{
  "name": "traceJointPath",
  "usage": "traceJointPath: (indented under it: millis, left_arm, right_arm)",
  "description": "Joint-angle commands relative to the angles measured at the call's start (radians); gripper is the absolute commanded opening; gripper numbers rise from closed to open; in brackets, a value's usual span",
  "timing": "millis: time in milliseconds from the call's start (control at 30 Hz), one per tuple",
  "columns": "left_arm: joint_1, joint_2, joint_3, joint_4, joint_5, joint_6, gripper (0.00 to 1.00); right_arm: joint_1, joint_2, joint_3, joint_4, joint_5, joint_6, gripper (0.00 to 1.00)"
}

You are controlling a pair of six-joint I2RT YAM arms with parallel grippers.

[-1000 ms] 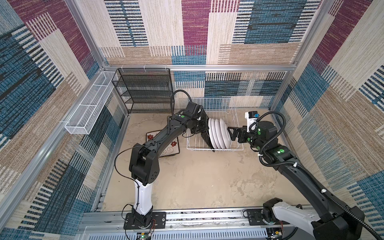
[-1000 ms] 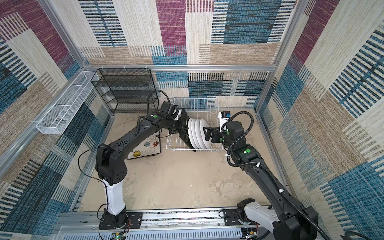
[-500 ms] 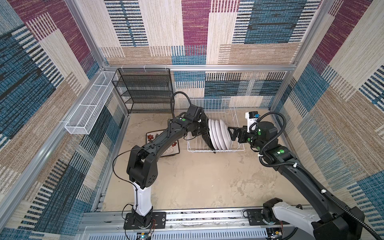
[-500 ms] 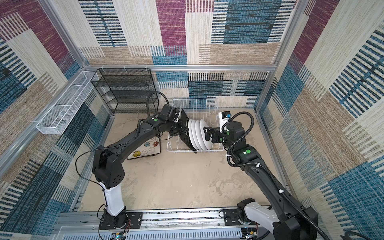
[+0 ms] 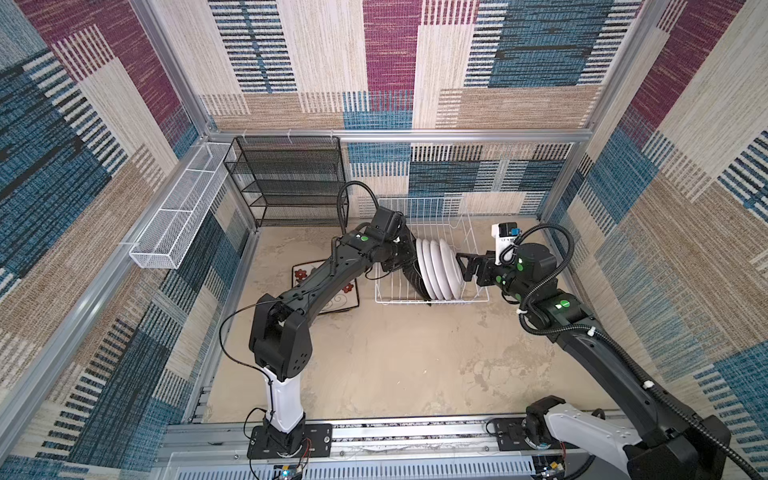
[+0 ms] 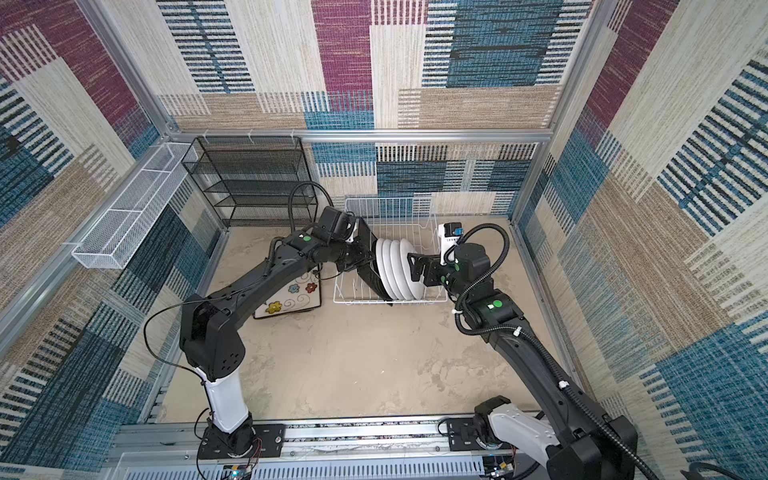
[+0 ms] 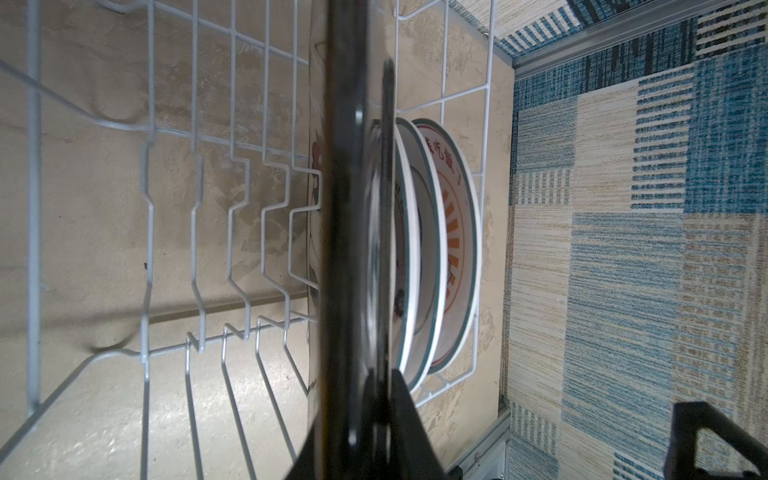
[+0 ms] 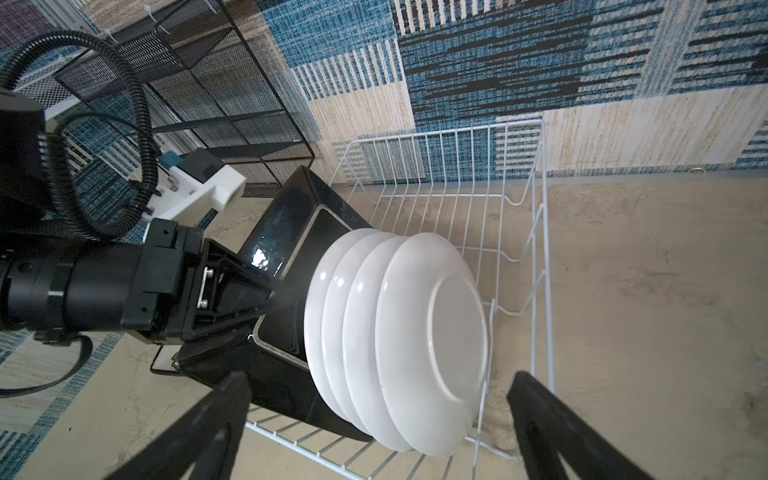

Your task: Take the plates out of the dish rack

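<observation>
The white wire dish rack (image 5: 432, 301) (image 6: 390, 302) stands at the back of the table. Several round white plates (image 5: 442, 270) (image 6: 399, 270) (image 8: 432, 332) stand on edge in it, backs toward my right gripper. Beside them stands a black-backed square plate (image 5: 412, 266) (image 6: 368, 266) (image 8: 291, 232), seen edge-on in the left wrist view (image 7: 345, 208). My left gripper (image 5: 405, 259) (image 6: 361, 257) (image 7: 365, 399) is shut on that plate's edge. My right gripper (image 5: 463, 268) (image 6: 415, 268) (image 8: 382, 399) hangs open just off the outermost round plate, touching nothing.
A cream floral square plate (image 5: 324, 286) (image 6: 291, 297) lies flat on the table left of the rack, partly under my left arm. A black mesh shelf unit (image 5: 291, 183) stands at the back left. A narrow white mesh basket (image 5: 178, 216) hangs on the left wall.
The left arm's elbow has shifted slightly left while its gripper stays shut on the square plate. The right arm has not moved.
</observation>
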Motion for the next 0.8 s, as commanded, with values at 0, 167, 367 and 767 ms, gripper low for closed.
traceJointPath:
  millis: [0, 167, 367, 767]
  left_arm:
    - [-0.002, -0.035, 0.022, 0.070, 0.011, 0.022, 0.00]
    - [-0.001, -0.065, 0.029, 0.053, 0.003, 0.059, 0.00]
    - [0.000, -0.102, 0.040, 0.011, -0.027, 0.103, 0.00]
    - [0.002, -0.165, 0.036, -0.024, -0.082, 0.157, 0.00]
  right_arm:
    - [-0.001, -0.002, 0.001, 0.037, 0.004, -0.003, 0.99]
    - [0.000, 0.021, 0.020, 0.043, -0.011, 0.000, 0.99]
    - [-0.001, 0.056, 0.059, 0.032, -0.027, 0.011, 0.99]
    - [-0.002, 0.064, 0.069, 0.032, -0.025, 0.058, 0.99]
